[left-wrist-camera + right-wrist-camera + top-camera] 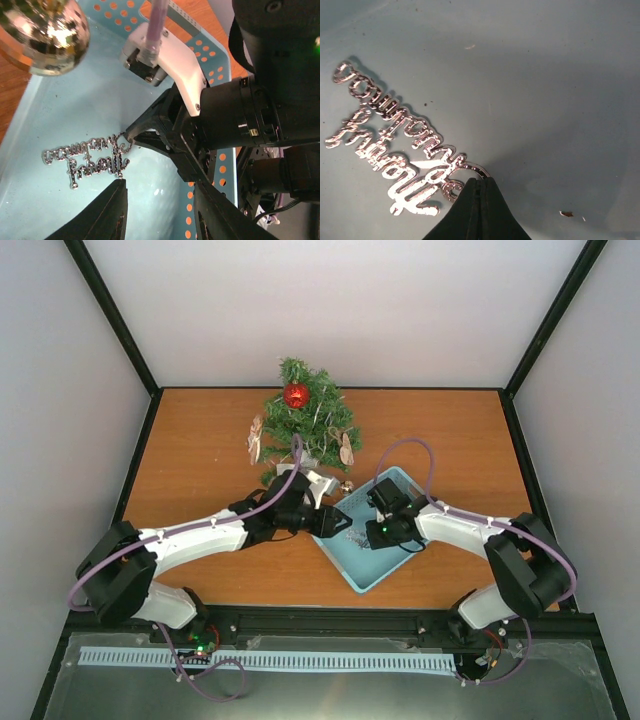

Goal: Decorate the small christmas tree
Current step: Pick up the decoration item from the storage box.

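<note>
Nearest me, over the blue tray (372, 570), my left claw (160, 192) hung with its fingers partly spread and nothing between them, well above the tray floor. A silver word-shaped ornament (395, 155) lay flat on that floor, right in front of those fingers.

My right claw (479, 187) came into the tray from the opposite side. Its fingers were pressed fully together and their tips sat on the small hanging ring at one end of the ornament. I could not tell whether the ring was actually pinched.

Just outside the middle of the tray's far-left side a small gold mirror ball (47, 32) rested on the wooden table (200, 460).

Beyond the tray, towards its far left, the small christmas tree (312, 425) stood upright on the table, near the tray but not touching it. A red ball (296, 395) hung close to the top of the tree. Two pale hanging pieces showed lower down, one on its left side (255, 440) and one on its right (346, 448).
</note>
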Controlling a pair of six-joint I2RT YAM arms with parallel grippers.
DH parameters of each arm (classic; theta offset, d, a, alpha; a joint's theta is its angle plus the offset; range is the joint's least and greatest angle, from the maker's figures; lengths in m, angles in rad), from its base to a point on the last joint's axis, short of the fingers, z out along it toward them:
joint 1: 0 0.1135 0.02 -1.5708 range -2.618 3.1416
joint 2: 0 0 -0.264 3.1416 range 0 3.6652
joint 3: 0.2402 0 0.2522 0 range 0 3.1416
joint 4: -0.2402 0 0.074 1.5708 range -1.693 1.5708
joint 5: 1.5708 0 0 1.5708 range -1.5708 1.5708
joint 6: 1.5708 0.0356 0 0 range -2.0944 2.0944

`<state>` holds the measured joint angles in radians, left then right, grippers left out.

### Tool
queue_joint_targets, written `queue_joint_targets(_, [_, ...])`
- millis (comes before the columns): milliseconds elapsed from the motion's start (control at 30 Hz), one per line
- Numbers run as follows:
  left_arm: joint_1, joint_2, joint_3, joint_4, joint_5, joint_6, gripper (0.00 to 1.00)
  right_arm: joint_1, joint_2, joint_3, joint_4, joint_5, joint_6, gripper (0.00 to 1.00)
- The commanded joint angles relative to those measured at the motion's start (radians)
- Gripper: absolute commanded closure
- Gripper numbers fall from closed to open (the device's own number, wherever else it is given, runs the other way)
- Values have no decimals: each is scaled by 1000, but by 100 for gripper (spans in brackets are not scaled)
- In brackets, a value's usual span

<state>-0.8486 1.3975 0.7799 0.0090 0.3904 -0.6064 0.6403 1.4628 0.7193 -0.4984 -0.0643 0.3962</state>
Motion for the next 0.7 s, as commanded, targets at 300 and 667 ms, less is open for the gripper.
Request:
queue_joint_targets(300, [-40,86,80,-64,-94,6,55,-21,71,-46,57,42,-2,97])
queue_joint_targets(667, [-56,127,145,-130,-179,24,55,-52,40,-58,39,108,-7,97])
